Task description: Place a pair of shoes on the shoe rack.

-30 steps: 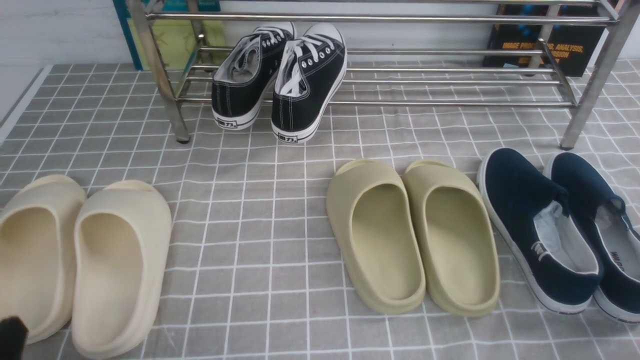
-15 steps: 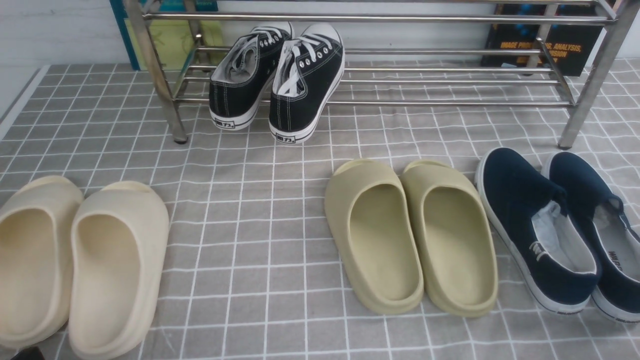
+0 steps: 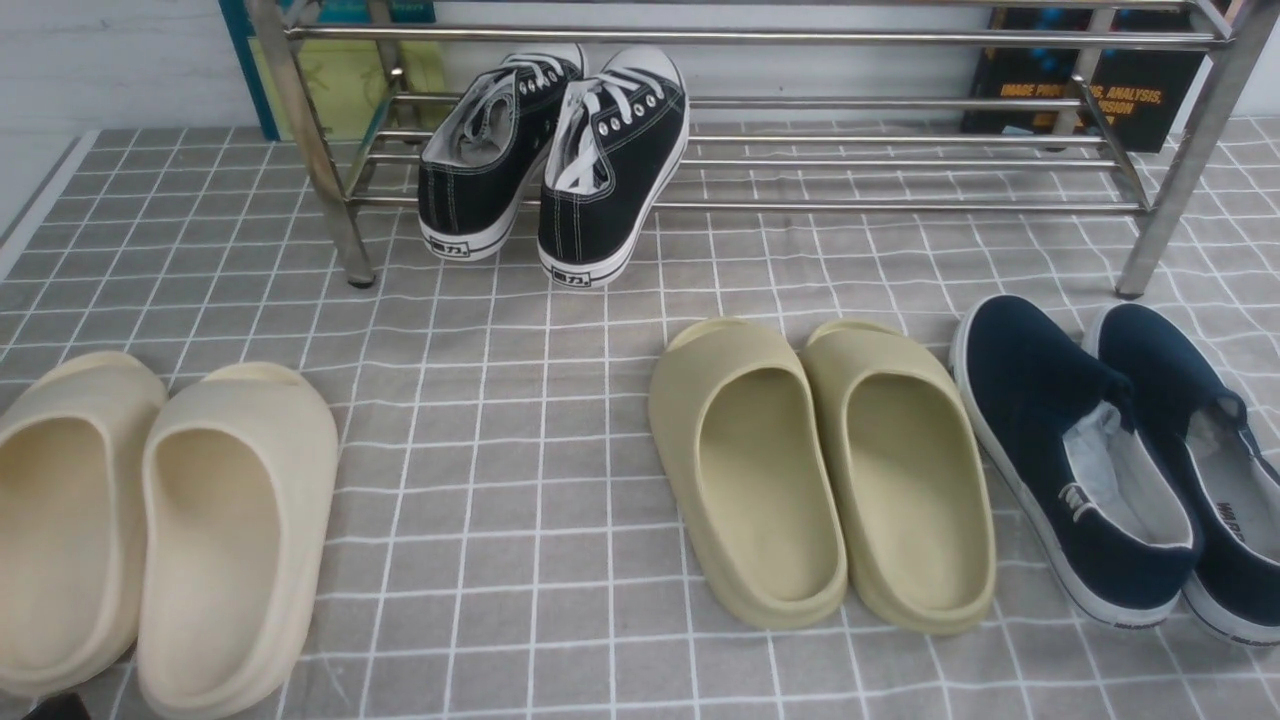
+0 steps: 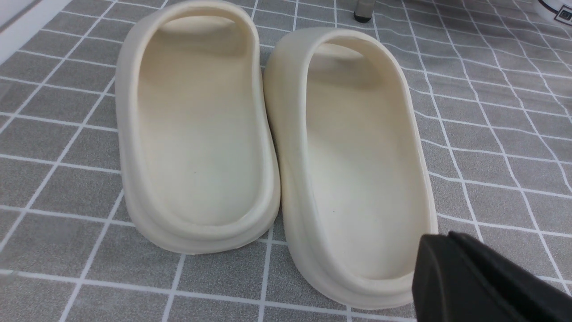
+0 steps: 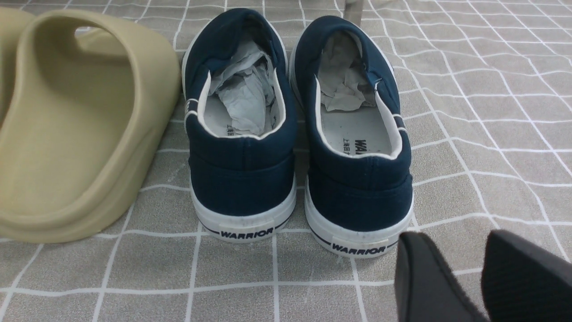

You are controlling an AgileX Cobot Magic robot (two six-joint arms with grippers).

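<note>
Black canvas sneakers rest on far silver metal rack, far from both grippers. Right gripper slightly apart, holding nothing; left gripper shut.

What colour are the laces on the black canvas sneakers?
White laces, clearest in the front view.

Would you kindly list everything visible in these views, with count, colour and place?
sneakers: two, black with white laces, toes on the rack's lowest tier, heels over its front edge
rack: one, silver, at the back
cream slides: two, front left
olive slides: two, centre right
slip-ons: two, navy, paper-stuffed, front right
cloth: one, grey checked, under everything
books: two, behind the rack
left gripper: black, near the cream slides
right gripper: black, slightly open, behind the slip-ons
</note>
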